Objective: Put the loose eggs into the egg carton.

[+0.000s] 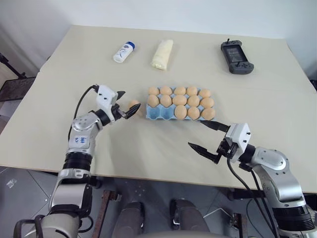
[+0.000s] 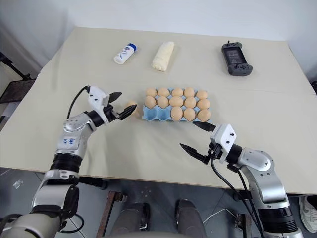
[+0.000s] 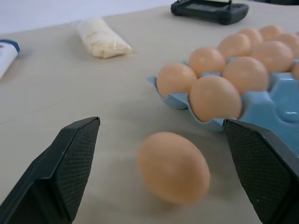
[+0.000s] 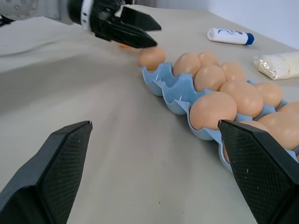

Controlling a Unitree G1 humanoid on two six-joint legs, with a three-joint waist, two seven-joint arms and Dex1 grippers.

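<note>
Beige tabletop (image 1: 148, 163), one loose egg (image 1: 133, 105) left of centre, just beside the light blue egg carton (image 1: 158, 115) whose near-left cups stand empty: light, smooth, brittle, likely slippery, best pinched gently across its middle; left gripper (image 1: 126, 104) spread wide around it, right gripper (image 1: 208, 136) wide, empty.

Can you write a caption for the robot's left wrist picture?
Open left gripper straddles one loose egg lying beside the blue egg carton.
</note>
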